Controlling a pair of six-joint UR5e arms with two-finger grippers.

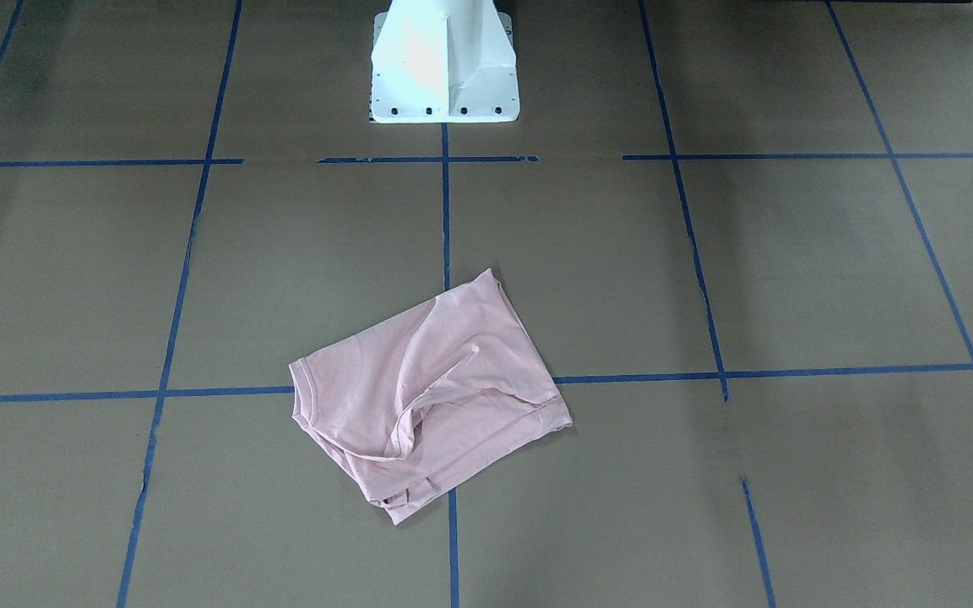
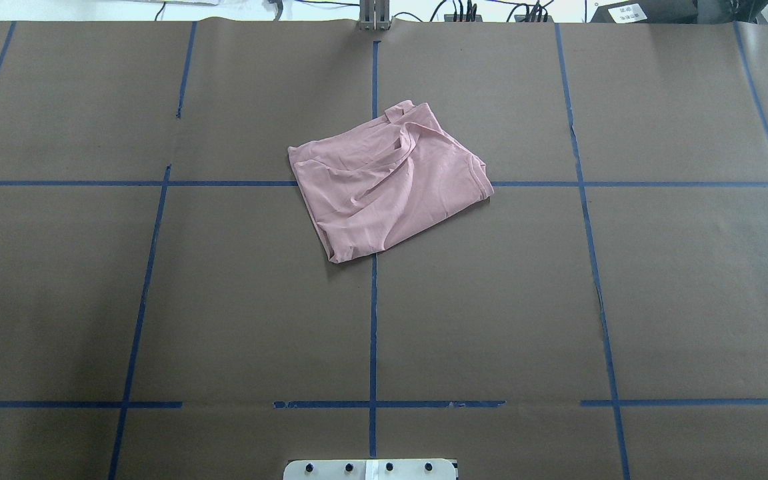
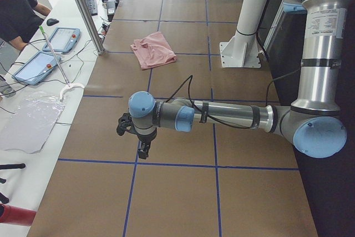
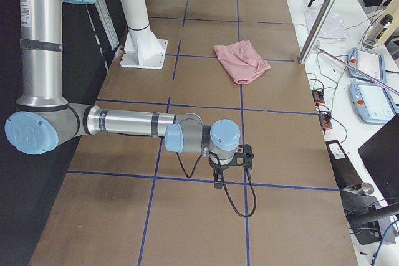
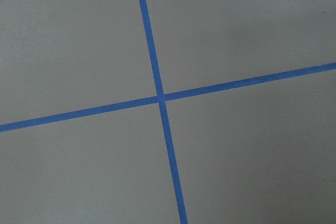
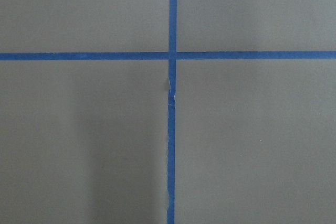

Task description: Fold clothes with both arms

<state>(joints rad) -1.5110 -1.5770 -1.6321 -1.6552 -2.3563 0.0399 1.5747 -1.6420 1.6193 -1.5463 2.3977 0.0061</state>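
**A:** Where is the T-shirt (image 2: 391, 183) lying?

**B:** It is lying on the desk (image 2: 244, 300), about midway across its width and toward the side far from the white pedestal (image 1: 444, 63). It is covering a crossing of the blue tape (image 2: 373, 320) lines that are dividing the brown surface into squares.

**A:** How is it looking?

**B:** It is sitting folded into a rough, skewed rectangle. Plain pink cloth is facing up, and a few loose creases are running across the top layer.

**A:** And the arms?

**B:** The left arm (image 3: 222, 115) is reaching out level above the desk at the end nearest the left side camera. The left gripper (image 3: 143, 151) is pointing down over the paper, just beside a tape line. The right arm (image 4: 131, 123) is doing the same at the opposite end, with the right gripper (image 4: 217, 182) hanging down close to a tape line too. Both are hanging well apart from the T-shirt.

**A:** Are the grippers spread or closed?

**B:** I cannot tell for either one. They are showing only in the side views, small and dark. Each wrist camera is looking down on a tape crossing on the paper.
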